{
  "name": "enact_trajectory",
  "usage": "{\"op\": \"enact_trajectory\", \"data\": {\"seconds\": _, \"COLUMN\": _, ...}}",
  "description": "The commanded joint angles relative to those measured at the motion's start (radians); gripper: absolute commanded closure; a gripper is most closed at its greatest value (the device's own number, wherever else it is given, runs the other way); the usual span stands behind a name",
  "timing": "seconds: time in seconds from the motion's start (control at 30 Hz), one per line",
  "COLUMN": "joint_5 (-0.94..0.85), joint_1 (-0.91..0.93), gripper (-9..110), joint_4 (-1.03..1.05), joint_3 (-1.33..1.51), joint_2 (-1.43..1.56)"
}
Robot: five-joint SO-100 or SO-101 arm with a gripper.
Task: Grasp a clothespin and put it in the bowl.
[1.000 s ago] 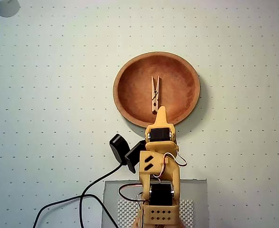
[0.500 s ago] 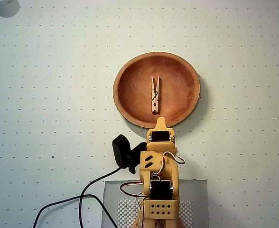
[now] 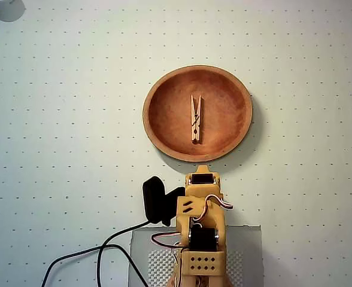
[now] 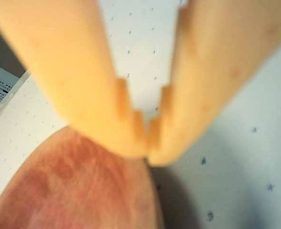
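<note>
The light wooden clothespin (image 3: pixel 196 119) lies flat in the middle of the round reddish-brown bowl (image 3: pixel 164 113), its length running up and down in the overhead view. My yellow gripper (image 3: pixel 202 171) sits just below the bowl's near rim, the arm folded back over its base. In the wrist view the two yellow fingers (image 4: pixel 112 95) meet at their tips, so the gripper (image 4: pixel 147 155) is shut with nothing between them. Part of the bowl (image 4: pixel 78 191) shows blurred below the tips; the clothespin is out of that view.
A white dotted mat (image 3: pixel 62 119) covers the table. A black wrist camera (image 3: pixel 155 200) and its black cable (image 3: pixel 104 251) lie left of the arm. A grey base plate (image 3: pixel 248 251) is at the bottom edge. A pale object (image 3: pixel 2 9) sits in the top-left corner.
</note>
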Motion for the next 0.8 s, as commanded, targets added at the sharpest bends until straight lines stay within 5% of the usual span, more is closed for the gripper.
{"op": "enact_trajectory", "data": {"seconds": 0.0, "joint_5": 0.003, "joint_1": 0.006, "gripper": 105, "joint_4": -0.002, "joint_3": -0.018, "joint_2": 0.015}}
{"op": "enact_trajectory", "data": {"seconds": 0.77, "joint_5": -0.014, "joint_1": -0.005, "gripper": 105, "joint_4": -0.003, "joint_3": -0.018, "joint_2": 0.014}}
